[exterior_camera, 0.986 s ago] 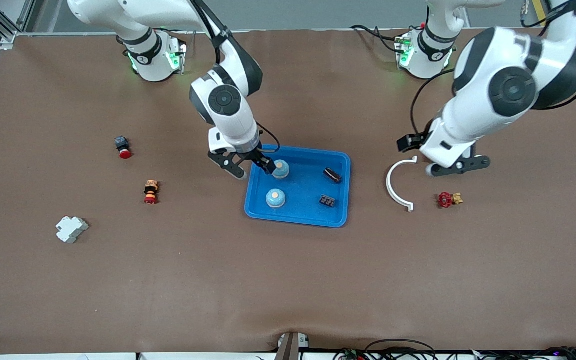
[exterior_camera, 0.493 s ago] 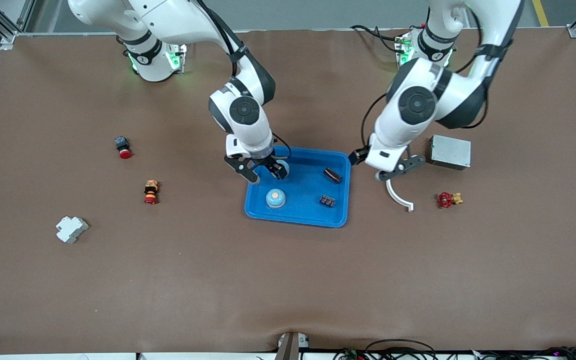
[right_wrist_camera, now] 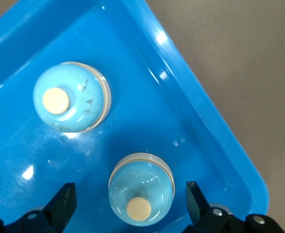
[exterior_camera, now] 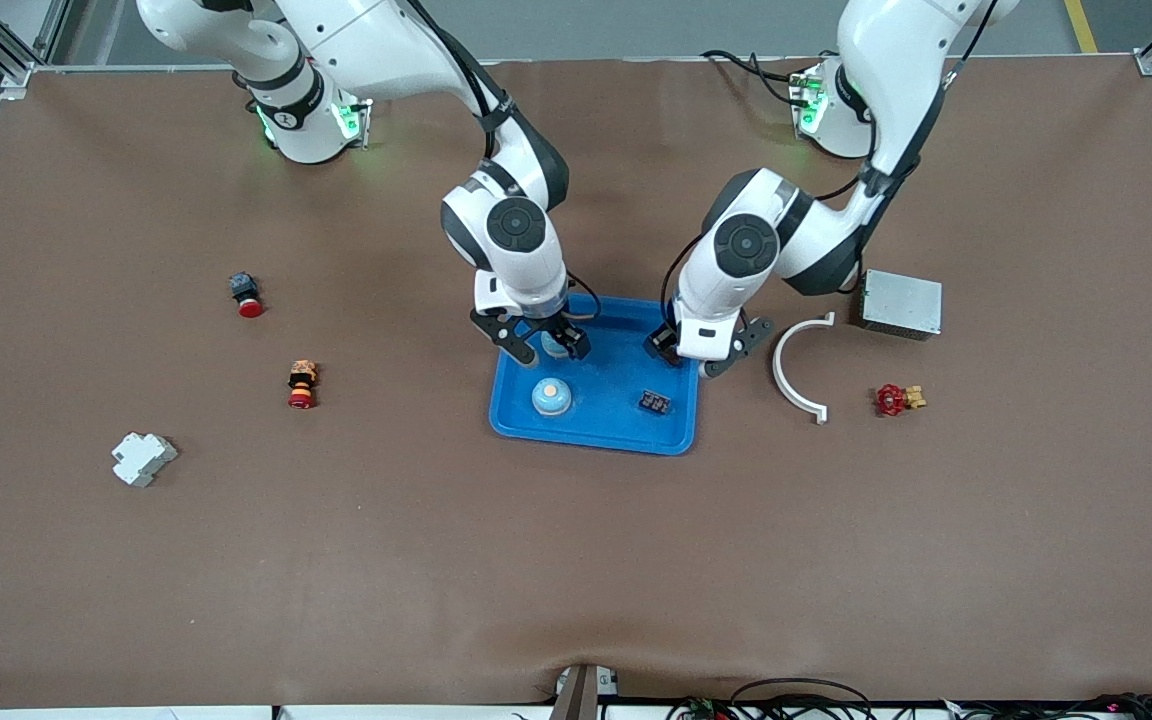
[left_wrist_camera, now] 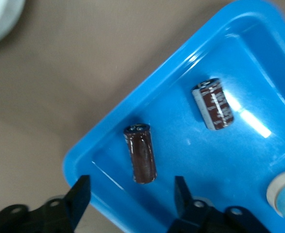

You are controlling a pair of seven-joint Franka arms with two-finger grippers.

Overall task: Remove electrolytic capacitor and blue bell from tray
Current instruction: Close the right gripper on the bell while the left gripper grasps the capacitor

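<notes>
— Where are the bells?

— Two pale-blue domed bells with cream buttons stand upright in the blue tray [exterior_camera: 681,440] toward the right arm's end — one bell [exterior_camera: 551,397] nearer the front camera, the other bell [right_wrist_camera: 141,191] just beside the tray's rim.

— And the capacitors?

— Two dark brown cylinders lying on their sides at the tray's other end: one capacitor [left_wrist_camera: 141,154] near the corner, the second capacitor [left_wrist_camera: 213,104] close by.

Inside the blue tray [exterior_camera: 506,400] my right pincer [exterior_camera: 546,345] straddles one bell [right_wrist_camera: 141,189] with the second bell [exterior_camera: 551,397] close by, my left pincer [exterior_camera: 701,352] is above a capacitor [left_wrist_camera: 140,153] hard against the tray wall, and a second capacitor [exterior_camera: 654,402] lies beside it.
</notes>
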